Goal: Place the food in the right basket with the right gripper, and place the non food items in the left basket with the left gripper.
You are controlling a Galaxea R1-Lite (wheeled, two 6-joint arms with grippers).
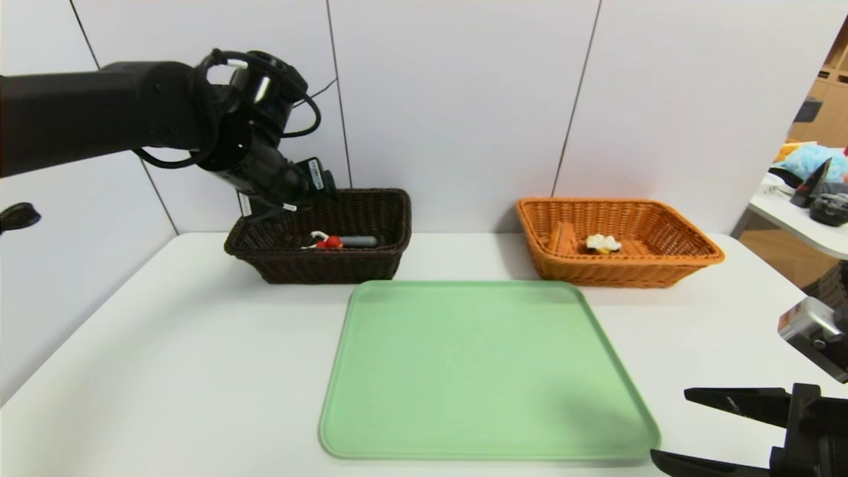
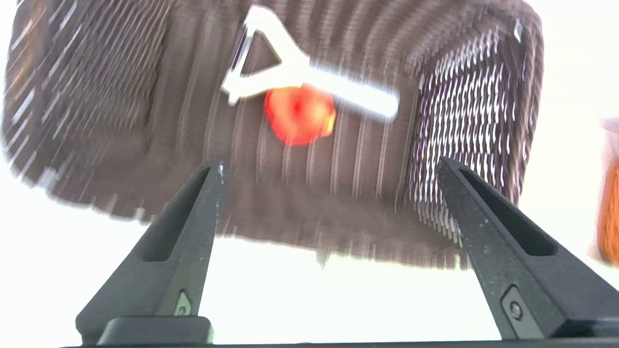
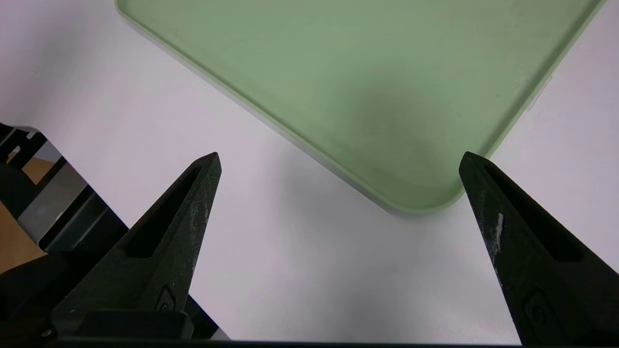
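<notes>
The peeler (image 1: 358, 241) and the small red toy (image 1: 330, 242) lie side by side inside the dark brown left basket (image 1: 318, 268). My left gripper (image 2: 330, 163) hangs open and empty above that basket's back left part. In the left wrist view the white-headed peeler (image 2: 300, 72) and the red toy (image 2: 298, 115) rest on the basket floor (image 2: 121, 96), beyond the fingers. The food, a waffle wedge with cream (image 1: 601, 244), sits in the orange-tan right basket (image 1: 662, 268). My right gripper (image 1: 670, 426) is open and empty over the table's near right corner.
A green tray (image 1: 483, 371) lies bare in the middle of the white table, in front of both baskets; its corner (image 3: 416, 193) shows between my right fingers. The wall stands close behind the baskets. A side table with clutter (image 1: 815, 192) is at the far right.
</notes>
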